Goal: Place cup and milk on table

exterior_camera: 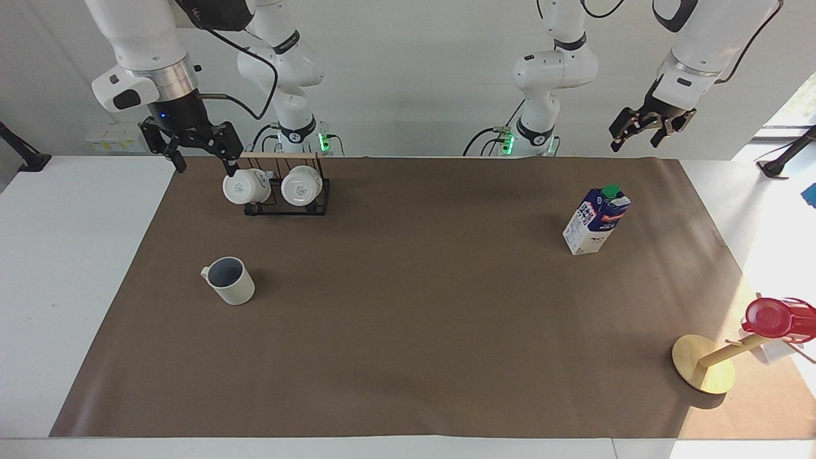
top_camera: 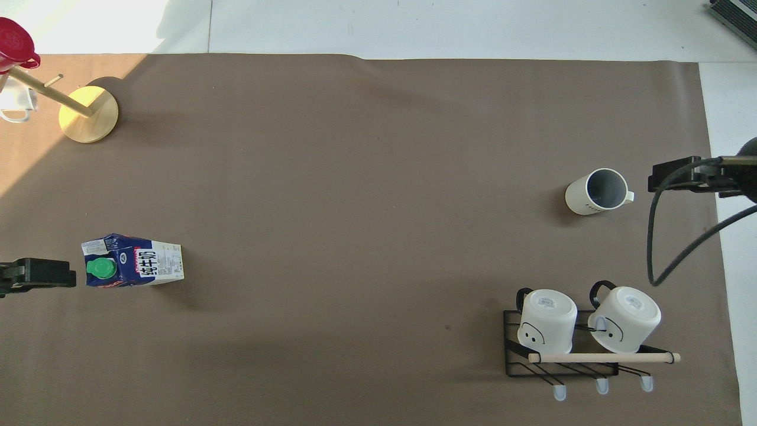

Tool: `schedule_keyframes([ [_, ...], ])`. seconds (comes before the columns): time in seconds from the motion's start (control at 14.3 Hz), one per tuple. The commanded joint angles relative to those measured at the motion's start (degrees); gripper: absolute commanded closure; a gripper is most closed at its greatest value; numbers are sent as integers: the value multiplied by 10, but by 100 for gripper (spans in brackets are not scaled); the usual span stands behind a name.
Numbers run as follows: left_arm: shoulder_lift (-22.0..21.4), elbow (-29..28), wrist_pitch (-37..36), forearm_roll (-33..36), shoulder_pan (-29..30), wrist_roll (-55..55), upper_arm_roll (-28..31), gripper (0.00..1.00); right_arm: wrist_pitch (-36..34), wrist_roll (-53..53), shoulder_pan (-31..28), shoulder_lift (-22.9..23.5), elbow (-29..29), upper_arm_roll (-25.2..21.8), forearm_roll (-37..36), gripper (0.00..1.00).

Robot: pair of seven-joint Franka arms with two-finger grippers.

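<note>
The off-white cup [exterior_camera: 229,281] [top_camera: 596,191] stands upright on the brown sheet of the table [exterior_camera: 408,331] [top_camera: 355,177], toward the right arm's end. The milk [exterior_camera: 596,220] [top_camera: 133,261], a blue and white carton with a green cap, stands upright toward the left arm's end. My right gripper [exterior_camera: 205,166] [top_camera: 675,178] hangs open and empty in the air nearer the cup than the mug rack. High above the sheet's edge, my left gripper [exterior_camera: 637,139] [top_camera: 42,274] is also open and empty, clear of the carton.
A black wire rack [exterior_camera: 285,201] [top_camera: 562,367] holding two white mugs stands nearer to the robots than the cup. A wooden peg stand [exterior_camera: 703,364] [top_camera: 89,113] carrying a red cup [exterior_camera: 774,317] [top_camera: 15,38] stands at the left arm's end, farther from the robots than the carton.
</note>
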Motion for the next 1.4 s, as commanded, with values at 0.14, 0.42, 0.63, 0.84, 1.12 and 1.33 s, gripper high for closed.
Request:
schedule_keyframes([
  [0.14,-18,-24,16,4,-3,6,0,0,33,0,-5,4,-25,2,8,0],
  [0.42,-16,-28,16,4,-10,6,0,0,32,-9,-9,4,-25,2,8,0],
  [0.63,-13,-29,39,4,-17,6,-1,0,30,-8,-9,4,-25,2,8,0],
  [0.84,-7,-29,53,4,-23,6,-1,0,32,-8,-10,4,-25,2,8,0],
  [1.12,4,-31,82,4,-23,6,0,0,35,-8,-10,4,-25,2,6,0],
  [1.33,5,-31,90,4,-29,6,0,0,47,-7,-13,5,-25,2,3,0],
])
